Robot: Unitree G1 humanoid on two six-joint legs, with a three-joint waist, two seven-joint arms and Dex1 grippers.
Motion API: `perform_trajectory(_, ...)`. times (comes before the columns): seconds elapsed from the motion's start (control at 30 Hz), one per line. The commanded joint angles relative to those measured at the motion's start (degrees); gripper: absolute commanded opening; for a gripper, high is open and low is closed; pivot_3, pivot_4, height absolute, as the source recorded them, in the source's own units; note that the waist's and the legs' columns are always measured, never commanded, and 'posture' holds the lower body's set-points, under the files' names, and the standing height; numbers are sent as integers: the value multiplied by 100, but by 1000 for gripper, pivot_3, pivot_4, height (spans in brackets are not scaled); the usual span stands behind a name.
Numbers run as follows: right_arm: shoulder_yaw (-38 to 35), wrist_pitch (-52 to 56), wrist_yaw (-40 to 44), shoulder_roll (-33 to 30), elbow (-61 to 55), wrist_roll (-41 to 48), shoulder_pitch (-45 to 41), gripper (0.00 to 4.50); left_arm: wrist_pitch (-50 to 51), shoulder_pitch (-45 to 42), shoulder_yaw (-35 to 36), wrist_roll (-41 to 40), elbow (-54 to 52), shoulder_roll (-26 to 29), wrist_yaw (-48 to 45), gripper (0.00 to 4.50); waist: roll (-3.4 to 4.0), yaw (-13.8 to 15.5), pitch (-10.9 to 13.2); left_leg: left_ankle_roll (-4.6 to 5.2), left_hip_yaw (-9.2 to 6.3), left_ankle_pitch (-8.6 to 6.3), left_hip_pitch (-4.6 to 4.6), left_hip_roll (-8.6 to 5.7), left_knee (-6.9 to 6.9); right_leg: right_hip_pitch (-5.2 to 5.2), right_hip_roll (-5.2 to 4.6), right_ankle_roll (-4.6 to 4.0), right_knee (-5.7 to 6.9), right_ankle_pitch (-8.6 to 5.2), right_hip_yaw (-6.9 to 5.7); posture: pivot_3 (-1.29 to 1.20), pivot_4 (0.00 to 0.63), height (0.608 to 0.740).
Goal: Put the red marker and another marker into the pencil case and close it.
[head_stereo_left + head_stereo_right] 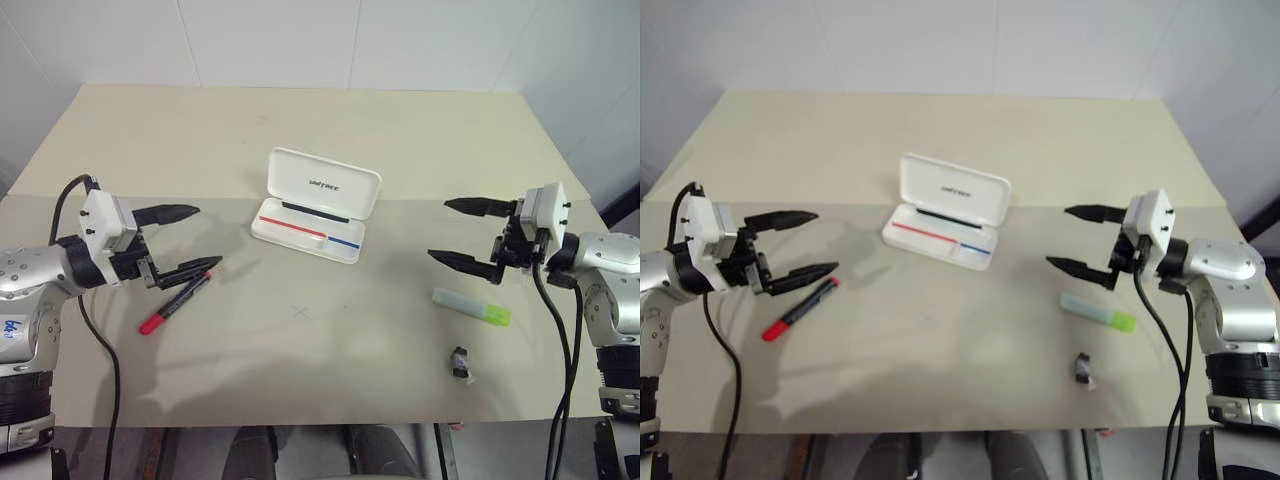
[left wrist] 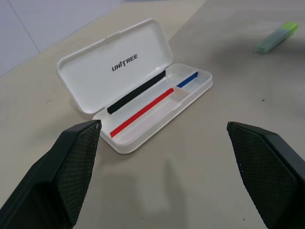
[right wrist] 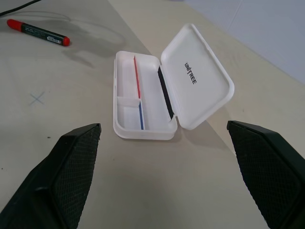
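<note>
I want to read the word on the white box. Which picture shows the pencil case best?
The left wrist view: the pencil case lies open and close, its lid lettering upright. The right wrist view shows it close too, but with the word turned sideways. Both eye views show it small, at mid-table.

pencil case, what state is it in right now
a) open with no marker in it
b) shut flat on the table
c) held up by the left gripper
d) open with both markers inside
a: the pencil case lies lid-up on the table, while the red marker and the green highlighter lie outside it.
</note>
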Motion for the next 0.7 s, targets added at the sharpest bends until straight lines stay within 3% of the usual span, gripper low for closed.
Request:
perform_trajectory(0.03, 21, 152, -86, -21, -170, 32, -308, 4500, -137, -216, -7, -34, 7, 27, -55, 4481, 1, -1, 1, 0, 0, 0, 0, 0, 0, 0, 0, 0, 1, 0, 0, 0, 150, 740)
perform_trajectory(0.27, 700, 1834, -667, -238, -1116, -236, -595, 4500, -147, -486, -344, -85, 114, -137, -234, 4481, 2, 10, 1, -1, -1, 1, 0, 0, 7, -2, 0, 0, 10, 0, 0, 0, 150, 740)
perform_trajectory(0.5, 1648, 2953, -1187, 208, -1623, -597, -1099, 4500, -20, -356, -233, -175, -19, -53, -293, 4481, 2, -13, 1, -1, 3, 0, -6, 2, -2, -21, 3, -6, 14, -3, 2, 0, 150, 740)
perform_trajectory(0.63, 1958, 3039, -1357, 546, -1613, -754, -1198, 3549, 39, -257, -154, -176, -44, 1, -289, 4500, 2, -1, 1, -1, 6, 0, -16, 2, -3, -31, 2, -6, 13, -3, 3, 0, 150, 740)
perform_trajectory(0.7, 2106, 3072, -1350, 646, -1565, -819, -1272, 2847, 99, -296, -162, -189, -54, 10, -259, 4500, 2, 3, 1, -1, 7, 0, -25, 2, -2, -43, 2, -6, 14, -3, 3, 0, 150, 740)
